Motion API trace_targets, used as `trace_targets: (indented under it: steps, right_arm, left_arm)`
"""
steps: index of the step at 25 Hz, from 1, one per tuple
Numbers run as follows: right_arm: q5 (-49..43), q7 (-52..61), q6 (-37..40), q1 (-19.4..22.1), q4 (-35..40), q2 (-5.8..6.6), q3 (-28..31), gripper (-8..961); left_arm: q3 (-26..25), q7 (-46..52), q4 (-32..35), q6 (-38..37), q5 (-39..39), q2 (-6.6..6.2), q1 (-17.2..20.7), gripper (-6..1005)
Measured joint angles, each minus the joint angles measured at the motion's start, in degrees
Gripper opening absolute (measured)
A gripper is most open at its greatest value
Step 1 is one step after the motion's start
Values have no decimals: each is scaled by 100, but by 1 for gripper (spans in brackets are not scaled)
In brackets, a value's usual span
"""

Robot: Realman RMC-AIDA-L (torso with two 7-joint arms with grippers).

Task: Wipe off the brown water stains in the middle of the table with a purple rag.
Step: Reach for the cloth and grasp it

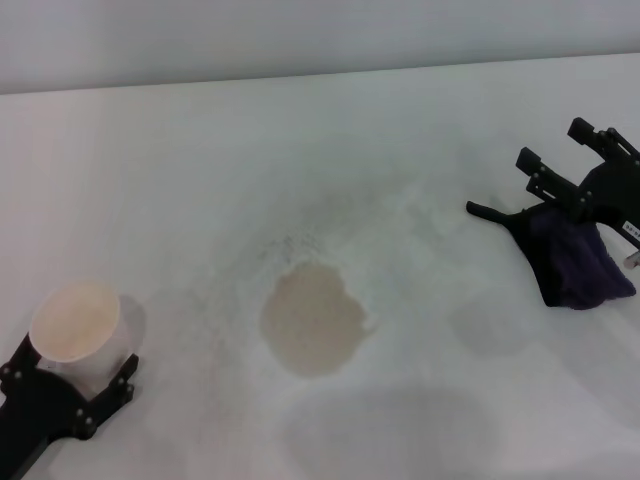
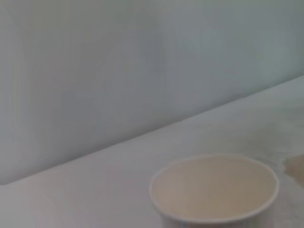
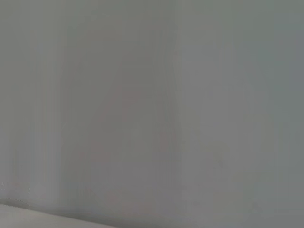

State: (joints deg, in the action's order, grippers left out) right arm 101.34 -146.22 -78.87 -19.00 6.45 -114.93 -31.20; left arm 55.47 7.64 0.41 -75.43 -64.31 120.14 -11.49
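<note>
The brown water stains form a pale tan round blotch in the middle of the white table; an edge of the blotch also shows in the left wrist view. The purple rag lies at the right, its thin black tail pointing toward the stain. My right gripper is over the rag's far side, fingers apart and pointing away from me; nothing shows between the tips. My left gripper at the near left is open at a white paper cup. The right wrist view shows only the wall and a strip of the table.
The paper cup stands upright with its mouth open, left of the stain. A grey wall runs along the table's far edge. Faint grey smudges lie between the stain and the rag.
</note>
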Motion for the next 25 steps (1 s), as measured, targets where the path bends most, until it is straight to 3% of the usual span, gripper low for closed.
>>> trace_targets:
  steps: [7, 16, 21, 25]
  right_arm:
    - [20, 67, -2, 34, 143, 6, 34, 856]
    - [95, 865, 76, 141, 669, 20, 74, 856]
    - [-330, 2970, 698, 179, 1656, 24, -191, 857]
    - [-1567, 5182, 1039, 177, 2909, 24, -315, 857]
  left_arm:
    - [-3, -71, -17, -588, 146, 10, 447, 892]
    - [5, -384, -647, -1318, 1087, 6, 903, 886]
    - [0, -86, -935, -1756, 1819, -5, 923, 884]
    - [-10, 348, -953, -2094, 2293, -19, 938, 884]
